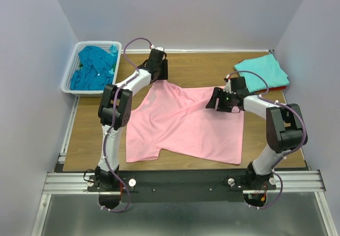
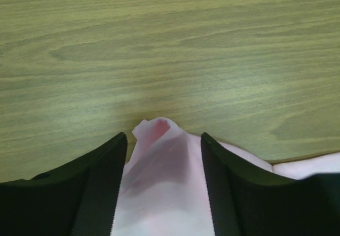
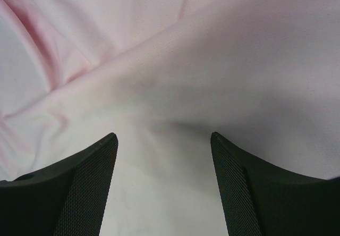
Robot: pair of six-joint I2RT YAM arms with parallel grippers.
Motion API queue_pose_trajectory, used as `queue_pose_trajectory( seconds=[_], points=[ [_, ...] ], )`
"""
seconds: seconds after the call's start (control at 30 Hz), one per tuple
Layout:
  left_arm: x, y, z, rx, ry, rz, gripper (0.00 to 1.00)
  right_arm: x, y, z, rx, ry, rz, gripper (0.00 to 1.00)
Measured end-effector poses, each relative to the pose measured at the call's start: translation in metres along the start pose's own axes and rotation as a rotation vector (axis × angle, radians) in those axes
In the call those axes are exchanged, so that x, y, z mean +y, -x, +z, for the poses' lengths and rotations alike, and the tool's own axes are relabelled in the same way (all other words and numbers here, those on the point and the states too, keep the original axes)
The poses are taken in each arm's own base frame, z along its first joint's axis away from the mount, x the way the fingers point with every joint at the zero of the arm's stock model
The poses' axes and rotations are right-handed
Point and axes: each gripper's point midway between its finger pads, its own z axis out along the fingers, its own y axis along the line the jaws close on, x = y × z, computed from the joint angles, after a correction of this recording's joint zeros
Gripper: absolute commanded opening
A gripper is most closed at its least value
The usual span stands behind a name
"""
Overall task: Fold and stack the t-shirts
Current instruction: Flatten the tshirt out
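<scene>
A light pink t-shirt (image 1: 186, 129) lies spread across the middle of the wooden table (image 1: 95, 135), creased and partly folded over at its far side. My left gripper (image 1: 162, 77) is at the shirt's far edge, open, and a raised fold of the pink cloth (image 2: 159, 167) stands between its fingers (image 2: 106, 183). My right gripper (image 1: 211, 102) hovers over the shirt's far right part, open, with only flat pink cloth (image 3: 186, 60) under it. A folded light aqua t-shirt (image 1: 263, 71) lies at the back right on a red one (image 1: 275, 89).
A white lattice basket (image 1: 68, 79) at the back left holds several crumpled teal-blue t-shirts (image 1: 94, 68). Grey walls close in the table at the back and both sides. A metal rail (image 1: 180, 180) carrying the arm bases runs along the near edge.
</scene>
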Motion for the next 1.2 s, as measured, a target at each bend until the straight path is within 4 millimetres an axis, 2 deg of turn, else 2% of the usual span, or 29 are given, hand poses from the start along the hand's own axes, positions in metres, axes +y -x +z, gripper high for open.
queue_pose_trajectory(
  seconds=[0.1, 0.17, 0.23, 0.47, 0.53, 0.63, 0.67, 0.8, 0.83, 0.87, 0.93, 0.97, 1.0, 1.03, 1.07, 1.1, 1.17, 1.2],
  points=[
    [0.004, -0.002, 0.006, 0.007, 0.006, 0.005, 0.47, 0.001, -0.001, 0.0, -0.011, 0.005, 0.002, 0.78],
    [0.005, -0.004, 0.009, 0.012, 0.006, 0.015, 0.18, 0.001, -0.001, 0.0, -0.017, 0.008, 0.003, 0.78],
    [0.006, -0.005, 0.011, 0.018, -0.002, 0.027, 0.0, 0.001, -0.001, 0.0, -0.023, 0.01, 0.004, 0.78],
    [0.007, 0.001, 0.005, 0.012, -0.014, 0.055, 0.0, -0.001, -0.002, -0.001, -0.042, 0.004, 0.017, 0.78],
    [0.007, 0.01, -0.012, -0.008, -0.016, 0.06, 0.0, -0.002, -0.002, -0.001, -0.05, -0.005, 0.029, 0.78],
    [0.008, 0.03, -0.05, -0.066, -0.022, 0.056, 0.0, -0.005, -0.003, -0.003, -0.058, -0.025, 0.05, 0.78],
    [0.008, 0.039, -0.077, -0.102, -0.028, 0.046, 0.0, -0.006, -0.003, -0.004, -0.062, -0.034, 0.059, 0.78],
    [0.011, 0.049, -0.141, -0.197, -0.054, -0.004, 0.02, -0.009, -0.006, -0.006, -0.065, -0.049, 0.075, 0.77],
    [0.014, 0.042, -0.153, -0.212, -0.061, -0.024, 0.04, -0.009, -0.006, -0.007, -0.066, -0.053, 0.078, 0.78],
    [0.018, 0.026, -0.161, -0.198, -0.062, -0.05, 0.05, -0.01, -0.007, -0.008, -0.065, -0.057, 0.08, 0.78],
    [0.024, -0.002, -0.164, -0.16, -0.059, -0.075, 0.09, -0.01, -0.009, -0.009, -0.062, -0.061, 0.082, 0.78],
    [0.029, -0.032, -0.16, -0.105, -0.053, -0.094, 0.11, -0.01, -0.01, -0.01, -0.059, -0.062, 0.083, 0.78],
    [0.033, -0.051, -0.157, -0.064, -0.044, -0.102, 0.13, -0.011, -0.01, -0.01, -0.058, -0.063, 0.084, 0.78],
    [0.038, -0.08, -0.153, 0.0, -0.037, -0.115, 0.18, -0.01, -0.011, -0.01, -0.056, -0.063, 0.082, 0.78],
    [0.042, -0.099, -0.151, 0.043, -0.027, -0.123, 0.22, -0.011, -0.011, -0.011, -0.054, -0.063, 0.08, 0.78],
    [0.047, -0.134, -0.15, 0.13, -0.019, -0.139, 0.33, -0.011, -0.012, -0.011, -0.052, -0.063, 0.078, 0.78],
    [0.05, -0.177, -0.155, 0.229, -0.014, -0.157, 0.41, -0.01, -0.012, -0.011, -0.048, -0.058, 0.072, 0.78],
    [0.05, -0.188, -0.158, 0.256, -0.012, -0.167, 0.47, -0.009, -0.013, -0.011, -0.044, -0.053, 0.069, 0.78]
  ],
)
